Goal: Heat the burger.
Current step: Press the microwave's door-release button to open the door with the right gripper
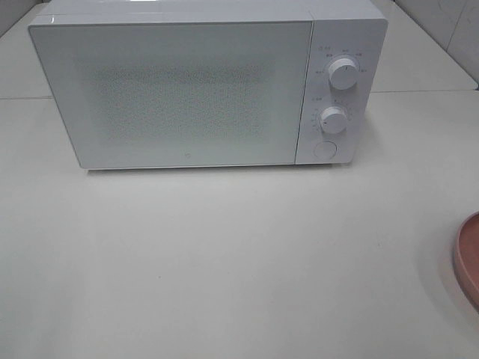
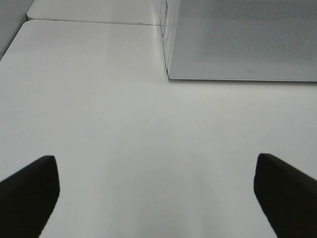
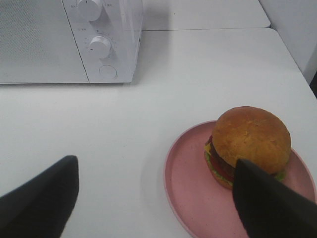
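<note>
Smooth white tabletop (image 1: 224, 262) bears a boxy, shut microwave (image 1: 187, 90) and the rim of a pink plate (image 1: 470, 258). Left gripper (image 2: 156, 163) spreads wide above the matte tabletop. Right gripper (image 3: 156, 162) spreads wide near the domed golden burger (image 3: 250, 139) on that round plate.

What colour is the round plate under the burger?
Pink flat round plate, seen best in the right wrist view.
</note>
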`<state>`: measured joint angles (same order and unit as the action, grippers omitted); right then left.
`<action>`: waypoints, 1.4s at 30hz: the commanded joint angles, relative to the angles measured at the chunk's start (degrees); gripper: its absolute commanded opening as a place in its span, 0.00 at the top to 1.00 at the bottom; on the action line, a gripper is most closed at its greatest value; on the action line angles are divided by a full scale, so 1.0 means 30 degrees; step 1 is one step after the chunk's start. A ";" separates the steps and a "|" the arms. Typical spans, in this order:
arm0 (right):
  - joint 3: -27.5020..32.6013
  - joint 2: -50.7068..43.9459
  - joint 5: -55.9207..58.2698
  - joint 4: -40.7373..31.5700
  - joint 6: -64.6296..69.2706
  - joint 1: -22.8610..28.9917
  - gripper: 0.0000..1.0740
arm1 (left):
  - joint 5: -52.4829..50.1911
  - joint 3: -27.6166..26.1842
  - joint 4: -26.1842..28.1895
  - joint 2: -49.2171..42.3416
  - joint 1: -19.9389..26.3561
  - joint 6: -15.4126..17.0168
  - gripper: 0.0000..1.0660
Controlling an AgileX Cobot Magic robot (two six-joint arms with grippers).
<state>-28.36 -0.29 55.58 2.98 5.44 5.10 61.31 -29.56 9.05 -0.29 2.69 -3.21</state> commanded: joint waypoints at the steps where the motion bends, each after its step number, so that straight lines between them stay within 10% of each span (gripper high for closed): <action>1: 0.0038 -0.0554 -0.0191 -0.0019 0.0115 -0.0095 0.30 | 0.0000 0.0019 0.0134 -0.0286 -0.0153 0.0019 0.06; 25: -0.0439 -0.0229 -0.1757 -0.0095 0.1184 -0.0095 0.28 | 0.0000 0.0019 0.0134 -0.0286 -0.0153 0.0019 0.06; 42: -0.0191 0.6245 -0.7888 0.0649 0.0974 -0.0095 0.29 | 0.0000 0.0019 0.0134 -0.0286 -0.0153 0.0019 0.06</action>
<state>-29.16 17.30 34.66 3.84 8.42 5.10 61.31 -29.56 9.05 -0.29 2.69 -3.21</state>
